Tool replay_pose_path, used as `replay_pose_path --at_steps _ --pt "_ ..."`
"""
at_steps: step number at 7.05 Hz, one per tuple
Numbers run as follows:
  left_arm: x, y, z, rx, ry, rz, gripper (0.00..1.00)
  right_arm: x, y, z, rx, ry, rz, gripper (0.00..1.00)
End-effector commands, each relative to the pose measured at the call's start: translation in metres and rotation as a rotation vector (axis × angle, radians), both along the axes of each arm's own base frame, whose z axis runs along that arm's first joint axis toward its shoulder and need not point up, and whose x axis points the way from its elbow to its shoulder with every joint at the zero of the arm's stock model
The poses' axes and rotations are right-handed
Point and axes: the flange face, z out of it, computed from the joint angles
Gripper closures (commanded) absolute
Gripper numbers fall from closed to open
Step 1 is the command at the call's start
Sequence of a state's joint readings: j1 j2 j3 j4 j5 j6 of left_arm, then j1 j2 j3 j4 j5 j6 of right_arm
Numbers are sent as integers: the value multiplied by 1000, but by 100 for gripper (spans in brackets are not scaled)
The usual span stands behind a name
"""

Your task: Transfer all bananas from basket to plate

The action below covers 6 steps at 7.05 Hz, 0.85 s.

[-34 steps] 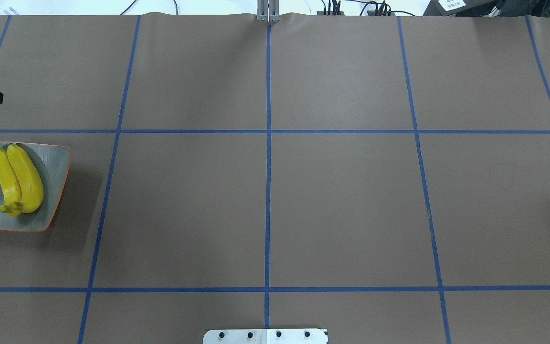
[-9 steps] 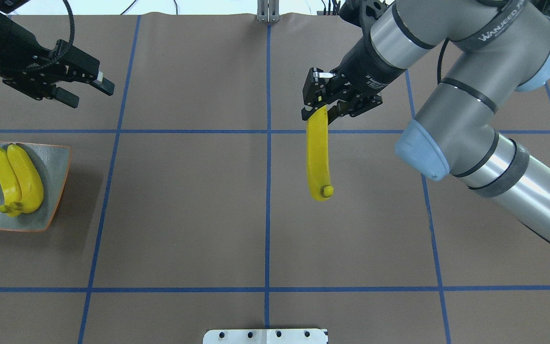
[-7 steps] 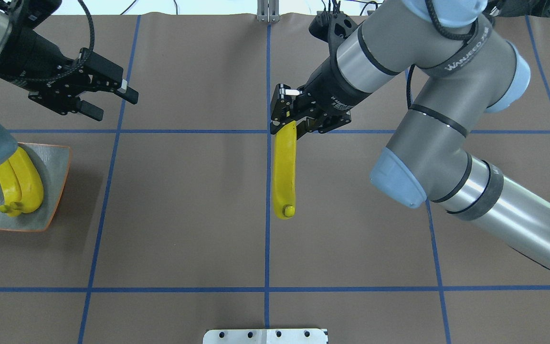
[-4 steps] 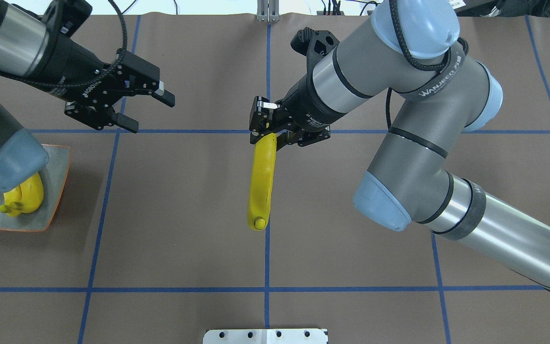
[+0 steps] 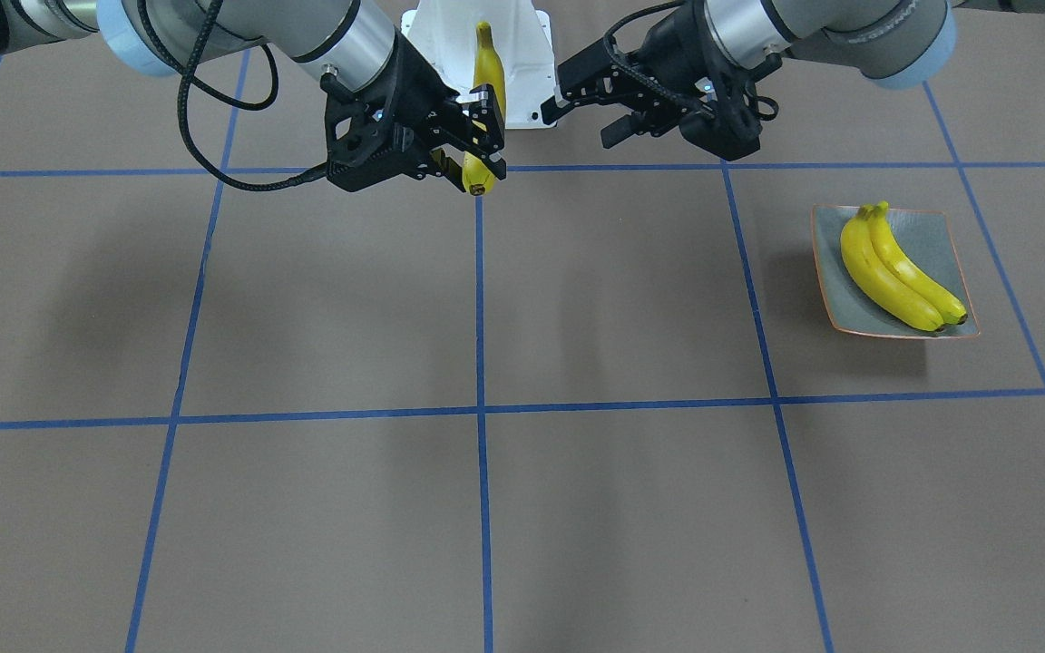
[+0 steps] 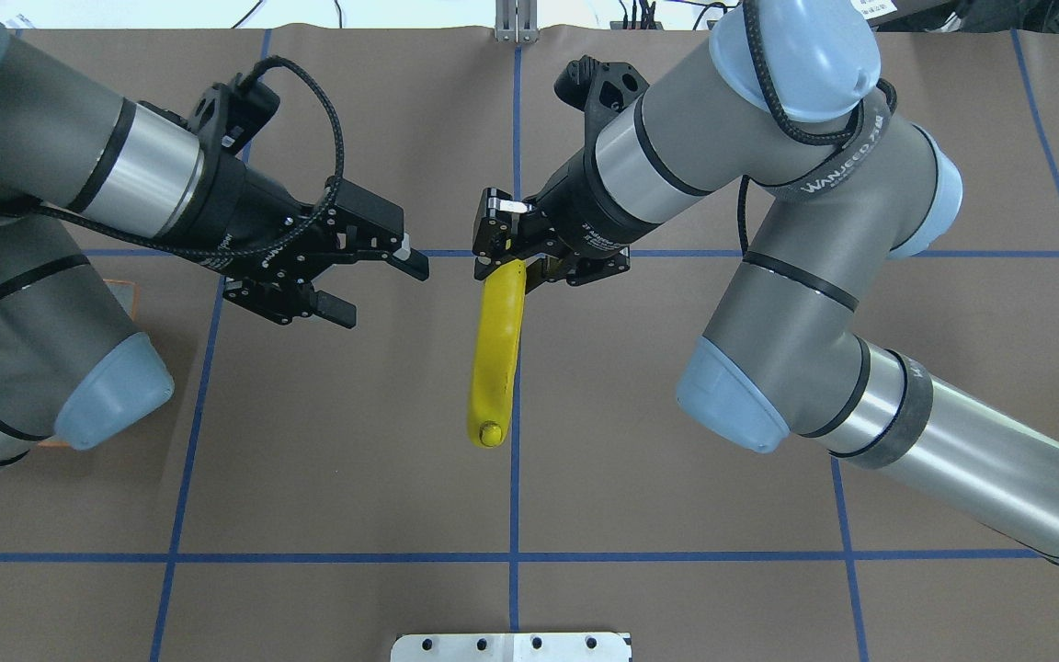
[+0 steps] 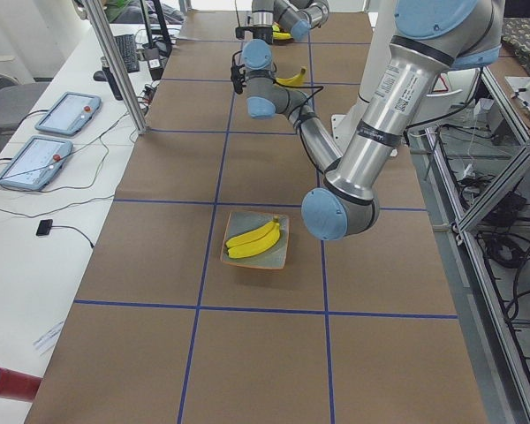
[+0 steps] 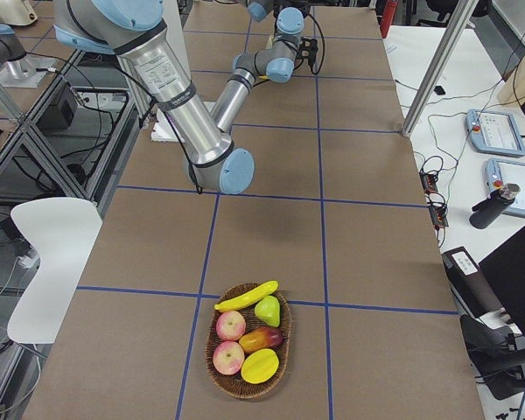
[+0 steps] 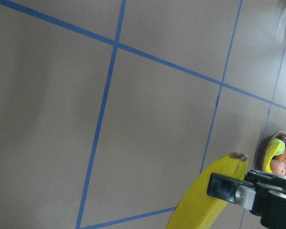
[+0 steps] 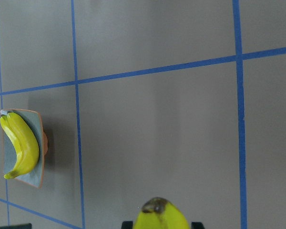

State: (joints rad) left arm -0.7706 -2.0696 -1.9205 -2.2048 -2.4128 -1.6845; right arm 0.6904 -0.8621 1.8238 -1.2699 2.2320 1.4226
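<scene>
While right jaws clamp the end of a banana (image 6: pixel 495 354), left jaws wide apart, empty, nearby

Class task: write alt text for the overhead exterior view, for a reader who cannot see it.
The right gripper holds a yellow banana by one end over the brown, blue-gridded table. The open left gripper faces it from the left, close but not touching.

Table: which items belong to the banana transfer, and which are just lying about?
Job: held banana, right gripper, open left gripper, plated bananas, plate, basket, banana on basket.
Lying about: apples, green pear, teach pendants, white chair.
</scene>
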Motion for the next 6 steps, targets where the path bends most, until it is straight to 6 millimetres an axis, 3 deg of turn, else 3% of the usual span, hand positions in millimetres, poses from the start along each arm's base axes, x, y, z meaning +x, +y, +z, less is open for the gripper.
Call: replay_pose_path --at_steps 1,2,6 --pt "42 29 -14 21 16 8 0 0 0 0 0 -1 0 100" --pt "54 38 -15 23 16 10 0 0 0 0 0 -1 0 100" --pt "74 53 -18 17 14 33 0 0 0 0 1 -2 0 100"
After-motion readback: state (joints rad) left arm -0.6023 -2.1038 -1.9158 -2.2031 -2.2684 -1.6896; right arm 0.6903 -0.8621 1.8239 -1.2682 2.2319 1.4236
